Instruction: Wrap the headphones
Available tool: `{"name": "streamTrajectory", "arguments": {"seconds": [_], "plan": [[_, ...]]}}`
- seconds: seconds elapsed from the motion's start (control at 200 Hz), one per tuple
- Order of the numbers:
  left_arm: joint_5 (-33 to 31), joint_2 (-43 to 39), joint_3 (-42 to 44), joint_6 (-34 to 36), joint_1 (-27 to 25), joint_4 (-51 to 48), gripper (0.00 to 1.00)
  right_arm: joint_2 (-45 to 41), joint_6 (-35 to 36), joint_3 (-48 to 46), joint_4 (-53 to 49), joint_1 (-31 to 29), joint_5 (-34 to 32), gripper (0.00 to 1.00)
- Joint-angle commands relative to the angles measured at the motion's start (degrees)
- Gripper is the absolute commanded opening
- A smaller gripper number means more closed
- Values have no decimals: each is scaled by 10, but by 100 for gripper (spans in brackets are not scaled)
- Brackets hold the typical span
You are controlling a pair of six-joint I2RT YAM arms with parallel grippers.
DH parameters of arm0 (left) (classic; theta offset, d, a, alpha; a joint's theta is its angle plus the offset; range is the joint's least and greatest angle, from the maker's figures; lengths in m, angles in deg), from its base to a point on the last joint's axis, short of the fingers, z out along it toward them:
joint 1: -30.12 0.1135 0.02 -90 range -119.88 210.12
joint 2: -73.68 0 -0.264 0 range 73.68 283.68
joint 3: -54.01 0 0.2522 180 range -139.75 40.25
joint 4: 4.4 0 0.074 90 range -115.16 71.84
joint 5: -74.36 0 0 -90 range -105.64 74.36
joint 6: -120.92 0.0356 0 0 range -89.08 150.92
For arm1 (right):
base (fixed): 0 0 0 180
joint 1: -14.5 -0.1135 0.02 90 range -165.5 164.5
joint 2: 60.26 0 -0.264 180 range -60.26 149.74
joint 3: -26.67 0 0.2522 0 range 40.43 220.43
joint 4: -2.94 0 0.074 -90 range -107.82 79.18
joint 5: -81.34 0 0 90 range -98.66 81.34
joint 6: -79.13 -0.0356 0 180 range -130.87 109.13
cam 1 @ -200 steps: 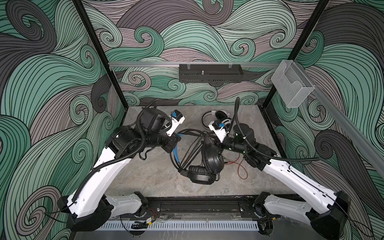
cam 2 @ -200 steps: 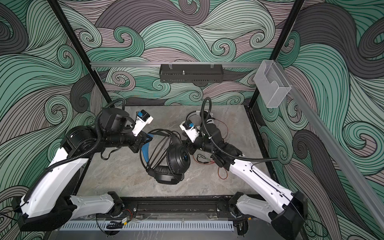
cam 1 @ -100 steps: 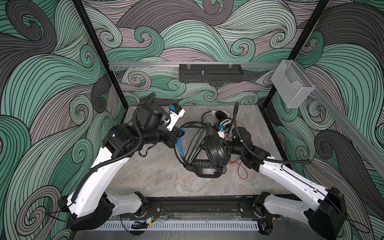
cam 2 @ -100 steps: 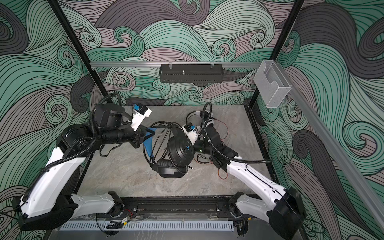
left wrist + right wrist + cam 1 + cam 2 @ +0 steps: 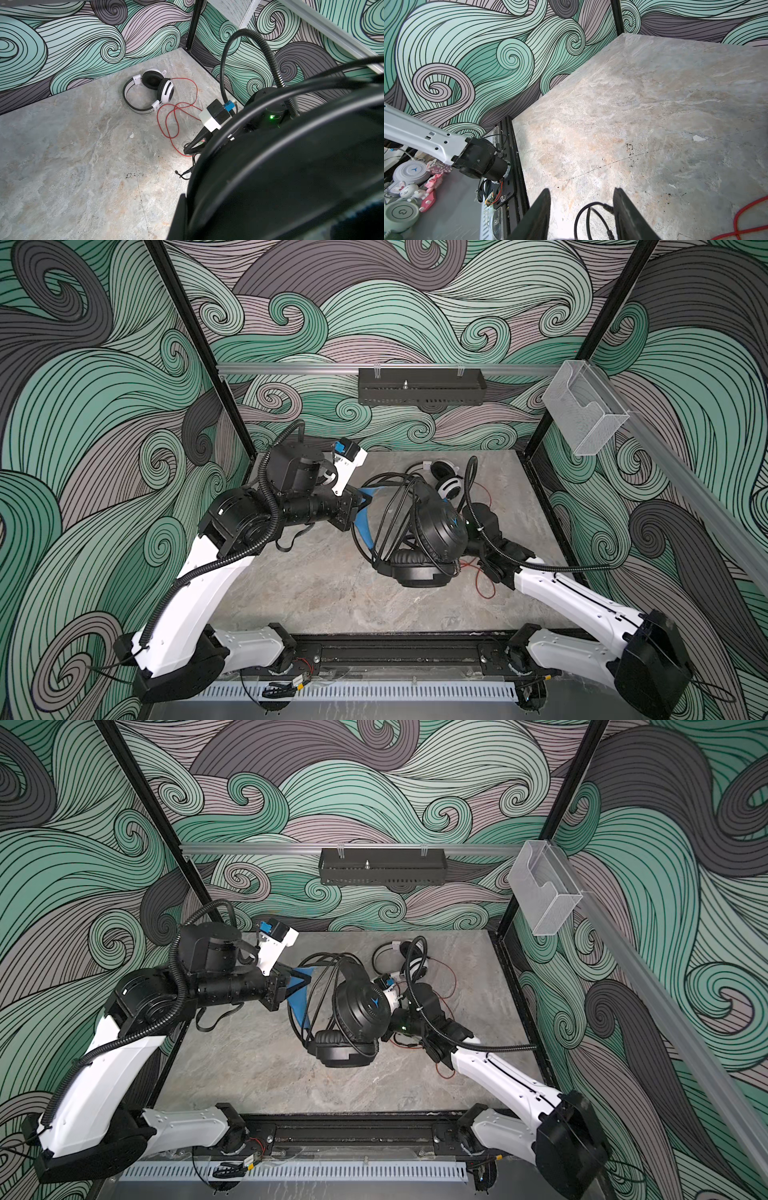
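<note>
Left fingers [image 5: 365,501] clamped shut on the black headset [image 5: 436,526] by its blue band; right fingers [image 5: 542,209] stand apart, black cable [image 5: 583,216] looped between them

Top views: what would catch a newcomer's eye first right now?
The black headphones stand tilted in the middle, with black cable strands crossing them. The left end effector holds them from the left. Behind them, the white-and-black headphones lie at the back, their red cable loose on the table.
</note>
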Motion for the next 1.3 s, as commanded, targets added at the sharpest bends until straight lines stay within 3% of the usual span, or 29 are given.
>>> {"name": "streamTrajectory", "arguments": {"seconds": [0.0, 0.705, 1.076, 1.296], "plan": [[31, -7, -22, -32, 3, 47, 0, 16, -35, -13, 51, 8, 15, 50], [32, -12, -5, -62, 4, 83, 0, 142, -136, -34, 191, 4, 66, 49], [15, -12, 10, -98, 25, 95, 0, 151, -122, -46, 173, 4, 64, 24], [5, -26, 48, -161, 74, 106, 0, 144, -106, -49, 144, 4, 55, 4]]}}
